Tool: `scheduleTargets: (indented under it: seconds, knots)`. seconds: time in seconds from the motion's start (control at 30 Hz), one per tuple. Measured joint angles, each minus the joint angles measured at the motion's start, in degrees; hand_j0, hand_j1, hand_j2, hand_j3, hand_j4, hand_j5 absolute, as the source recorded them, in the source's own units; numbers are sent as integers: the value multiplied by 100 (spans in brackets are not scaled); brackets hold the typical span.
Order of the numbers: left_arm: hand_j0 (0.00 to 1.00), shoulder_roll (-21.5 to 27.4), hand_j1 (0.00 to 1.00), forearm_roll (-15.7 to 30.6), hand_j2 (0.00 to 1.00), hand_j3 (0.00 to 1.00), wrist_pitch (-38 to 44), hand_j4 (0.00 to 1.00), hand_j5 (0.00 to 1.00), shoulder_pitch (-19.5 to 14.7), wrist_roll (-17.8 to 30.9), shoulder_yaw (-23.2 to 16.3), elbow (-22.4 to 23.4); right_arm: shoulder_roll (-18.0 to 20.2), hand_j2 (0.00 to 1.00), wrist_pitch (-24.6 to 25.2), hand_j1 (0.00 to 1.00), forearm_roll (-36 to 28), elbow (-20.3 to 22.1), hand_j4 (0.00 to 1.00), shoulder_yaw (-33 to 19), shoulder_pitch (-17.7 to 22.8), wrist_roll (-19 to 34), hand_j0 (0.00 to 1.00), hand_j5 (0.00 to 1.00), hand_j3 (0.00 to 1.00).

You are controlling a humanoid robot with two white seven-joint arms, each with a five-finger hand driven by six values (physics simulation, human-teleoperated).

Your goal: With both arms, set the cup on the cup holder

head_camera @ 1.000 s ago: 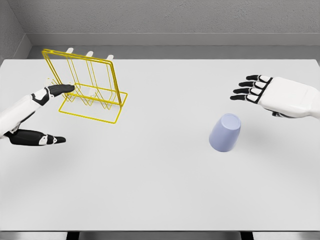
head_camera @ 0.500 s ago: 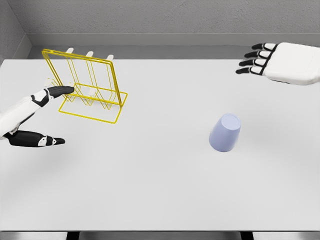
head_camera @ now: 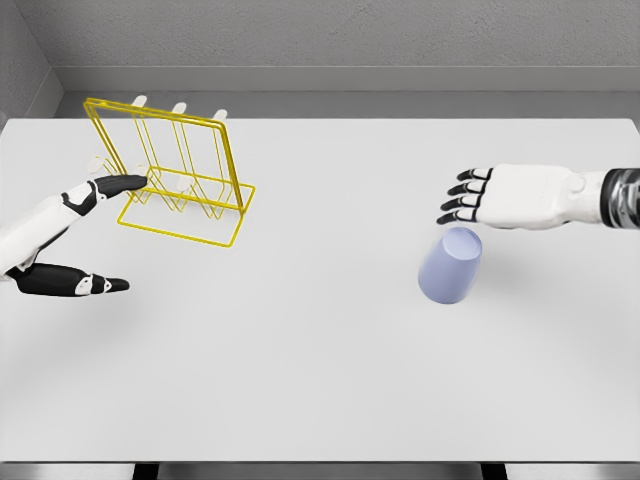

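Note:
A pale lavender cup stands upside down on the white table, right of the middle. My right hand hovers just above and behind it, fingers spread and pointing left, holding nothing. At the back left sits the yellow wire cup holder with white pegs. My left hand is open beside the holder's left end, its upper fingers touching or nearly touching the wire frame, the thumb low near the table.
The table's far edge is a little short of a grey wall behind the holder. The front edge runs along the bottom of the view.
My right hand rose toward the back right corner, then came down and left, ending just above the cup. Left hand, cup and holder have stayed put.

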State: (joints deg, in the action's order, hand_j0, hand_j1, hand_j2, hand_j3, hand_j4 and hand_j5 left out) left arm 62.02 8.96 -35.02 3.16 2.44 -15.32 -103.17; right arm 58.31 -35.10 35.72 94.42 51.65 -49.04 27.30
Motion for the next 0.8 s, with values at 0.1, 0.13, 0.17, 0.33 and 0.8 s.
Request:
scheduleTargets:
  seconds: [0.1,0.13,0.17,0.33,0.8]
  knots:
    - [100,9,100,136,100,100,0,100,100,9,9,-72,0,53,100,0,100,-215,-89,100,-23,-88,29,100,100,100]
    - [100,26,100,222,100,100,0,100,100,9,13,-155,0,77,100,0,100,-312,-108,100,-27,-88,39,100,100,100]
    - [100,43,100,331,100,100,0,100,100,9,27,-239,0,102,100,0,100,-418,-126,100,-30,-88,52,100,100,100]
    - [100,81,100,948,100,100,-1,100,100,9,280,-479,0,263,100,-1,100,-1001,-149,100,13,-105,89,100,100,100]
    - [100,18,100,2006,100,100,-1,100,100,-9,806,-802,21,235,100,-2,100,-1365,382,100,298,-88,137,100,100,100]
